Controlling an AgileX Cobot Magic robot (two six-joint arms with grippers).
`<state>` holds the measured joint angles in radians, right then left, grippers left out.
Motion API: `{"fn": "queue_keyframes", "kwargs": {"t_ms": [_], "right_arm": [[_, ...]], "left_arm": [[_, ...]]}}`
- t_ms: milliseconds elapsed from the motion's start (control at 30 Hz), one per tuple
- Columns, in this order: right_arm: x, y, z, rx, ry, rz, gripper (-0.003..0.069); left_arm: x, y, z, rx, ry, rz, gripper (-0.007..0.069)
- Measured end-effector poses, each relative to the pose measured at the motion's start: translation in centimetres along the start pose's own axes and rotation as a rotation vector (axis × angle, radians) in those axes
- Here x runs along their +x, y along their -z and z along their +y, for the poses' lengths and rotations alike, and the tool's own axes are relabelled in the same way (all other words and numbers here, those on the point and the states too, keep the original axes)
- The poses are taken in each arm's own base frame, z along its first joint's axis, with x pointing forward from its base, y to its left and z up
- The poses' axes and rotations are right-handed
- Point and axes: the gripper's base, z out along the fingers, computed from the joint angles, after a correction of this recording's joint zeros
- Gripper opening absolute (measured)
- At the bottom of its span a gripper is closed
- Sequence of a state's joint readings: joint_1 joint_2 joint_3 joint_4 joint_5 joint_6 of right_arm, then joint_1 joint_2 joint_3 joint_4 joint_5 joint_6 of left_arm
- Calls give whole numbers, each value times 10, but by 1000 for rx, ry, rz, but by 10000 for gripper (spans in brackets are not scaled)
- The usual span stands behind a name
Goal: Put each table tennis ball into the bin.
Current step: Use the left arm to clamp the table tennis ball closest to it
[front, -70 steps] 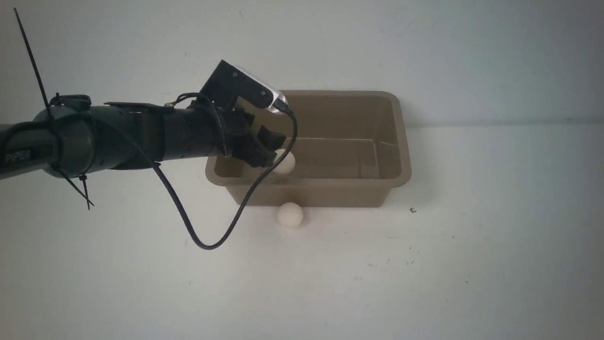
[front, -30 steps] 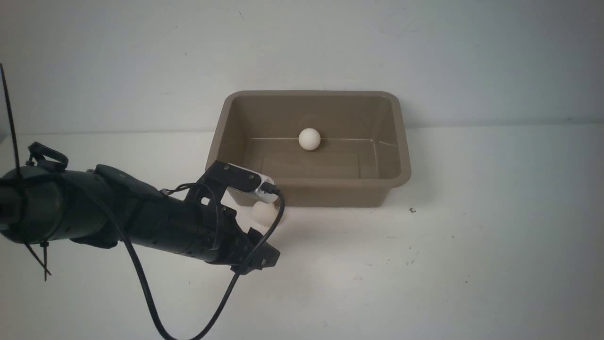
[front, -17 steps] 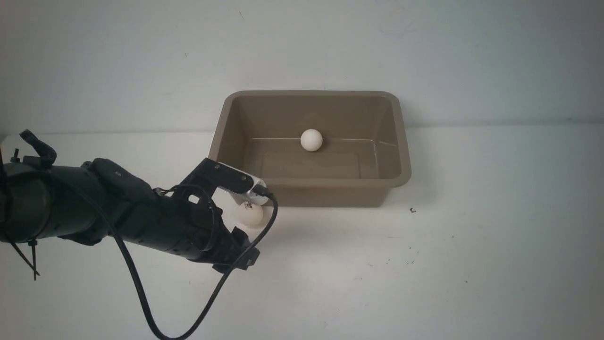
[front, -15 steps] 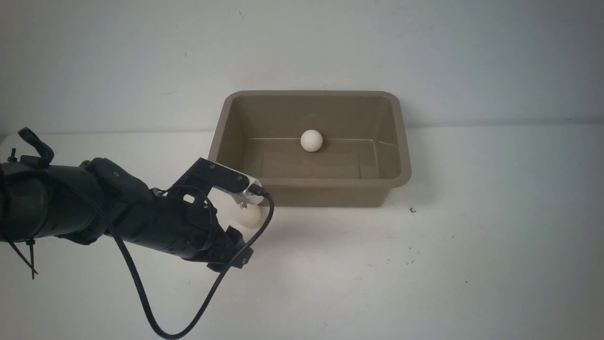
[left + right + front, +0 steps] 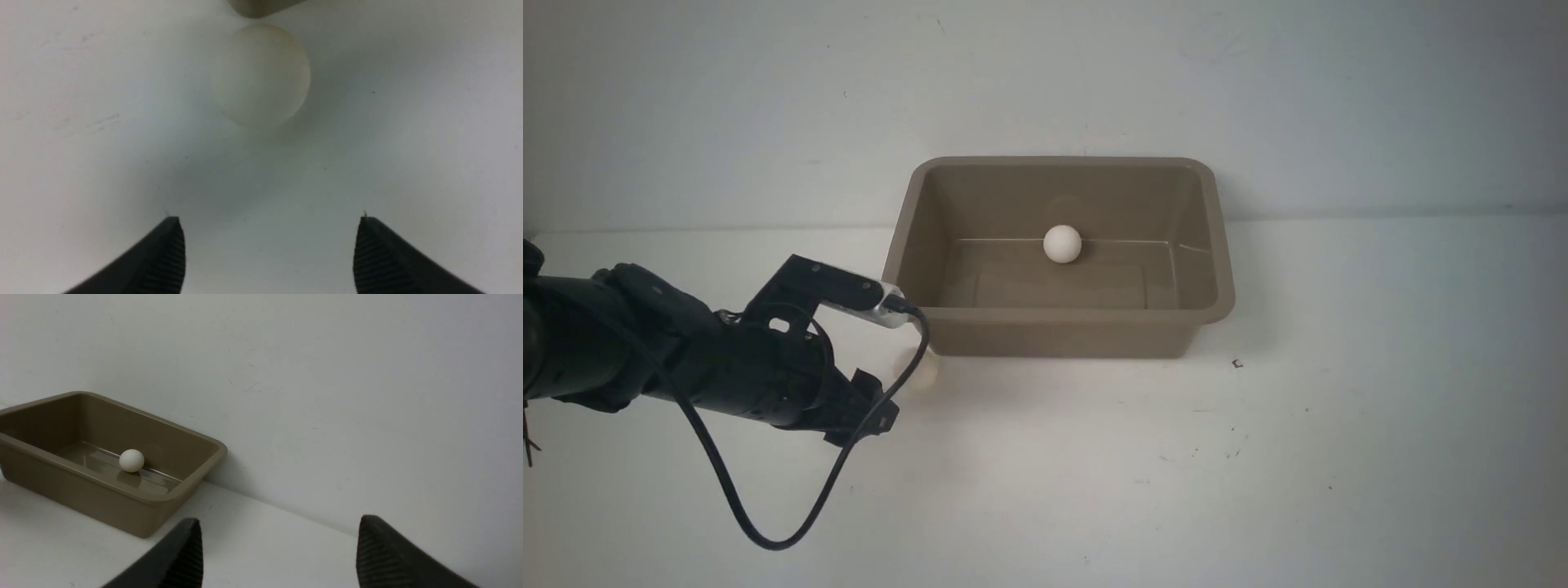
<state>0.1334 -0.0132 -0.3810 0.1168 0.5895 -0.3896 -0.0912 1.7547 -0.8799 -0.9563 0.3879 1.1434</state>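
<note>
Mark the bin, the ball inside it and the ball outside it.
bin [image 5: 1054, 335], front view, near outer wall.
inside ball [image 5: 1062, 243], front view, its middle.
outside ball [image 5: 261, 75], left wrist view, its middle.

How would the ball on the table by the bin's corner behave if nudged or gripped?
The ball is a smooth sphere on a flat table, so a nudge would probably send it rolling. The open left pincer would meet only curved surface, so an off-centre squeeze may squirt it out. It looks small, likely light.
</note>
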Motion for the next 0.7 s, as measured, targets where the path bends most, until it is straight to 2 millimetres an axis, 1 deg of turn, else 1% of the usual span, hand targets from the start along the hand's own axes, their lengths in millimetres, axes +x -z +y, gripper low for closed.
{"fn": "queue_keyframes", "kwargs": {"t_ms": [100, 200, 333, 500, 700], "right_arm": [[0, 0, 0, 4, 8, 2, 462], [0, 0, -1, 6, 11, 2, 462], [0, 0, -1, 6, 11, 2, 462], [0, 0, -1, 6, 11, 2, 462], [0, 0, -1, 6, 11, 2, 462]], "left_arm": [[-2, 0, -1, 15, 58, -26, 533], [-5, 0, -2, 24, 87, -50, 542], [-8, 1, 3, -11, 65, -87, 542], [-9, 4, 20, -146, 9, -119, 542], [-6, 6, 36, -218, 13, -123, 542]]}}
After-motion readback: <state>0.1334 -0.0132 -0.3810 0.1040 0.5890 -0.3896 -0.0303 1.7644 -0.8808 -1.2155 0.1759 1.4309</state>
